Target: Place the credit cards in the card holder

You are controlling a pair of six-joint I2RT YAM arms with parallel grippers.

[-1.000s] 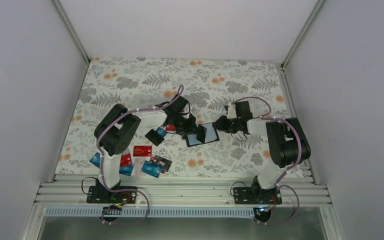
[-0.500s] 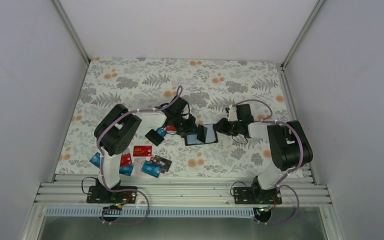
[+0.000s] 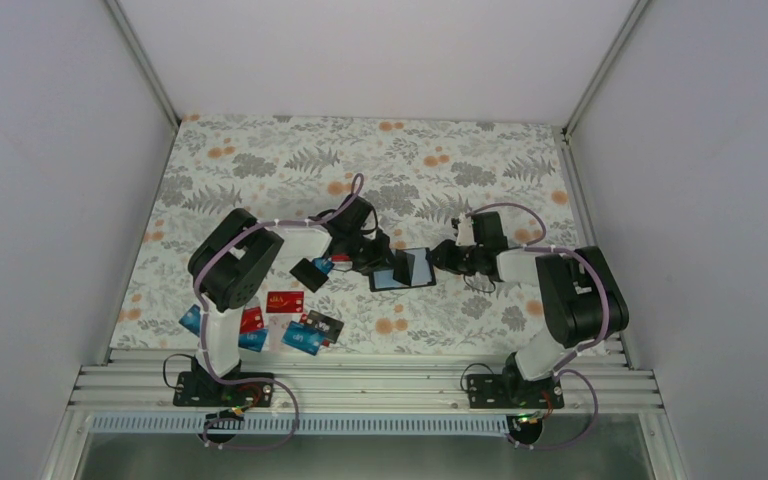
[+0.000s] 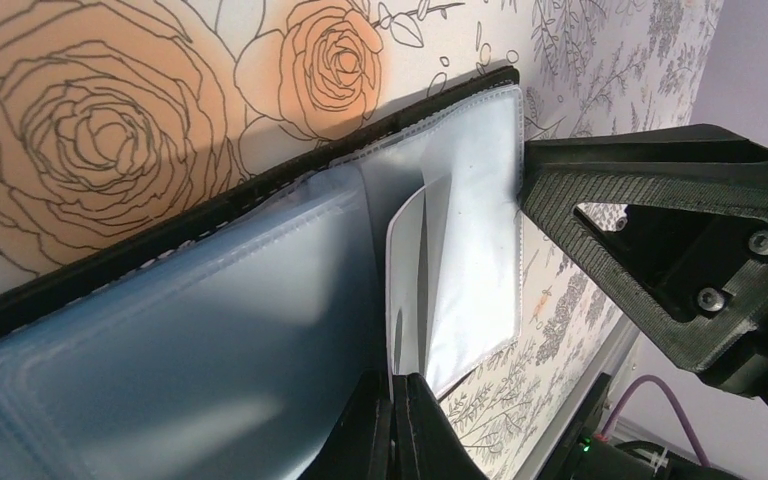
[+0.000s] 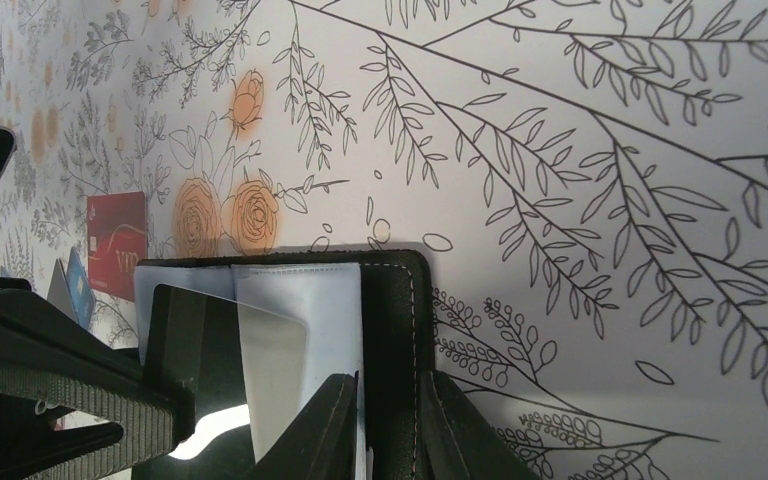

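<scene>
Left wrist view has the left gripper [image 4: 393, 388] pinched tight on a thin card [image 4: 407, 280], held on edge over the grey-blue sleeves of the open card holder [image 4: 210, 340], which lies flat on the floral table [image 3: 260, 160]. The right gripper [image 5: 388, 392] is part open at the edge of the holder's black cover. Other credit cards [image 3: 285, 302] lie scattered near the left arm's base.

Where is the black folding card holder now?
In the top view, the black folding card holder lies open mid-table, the right gripper part open at its right edge and the left gripper holding a dark plastic card over it.
</scene>
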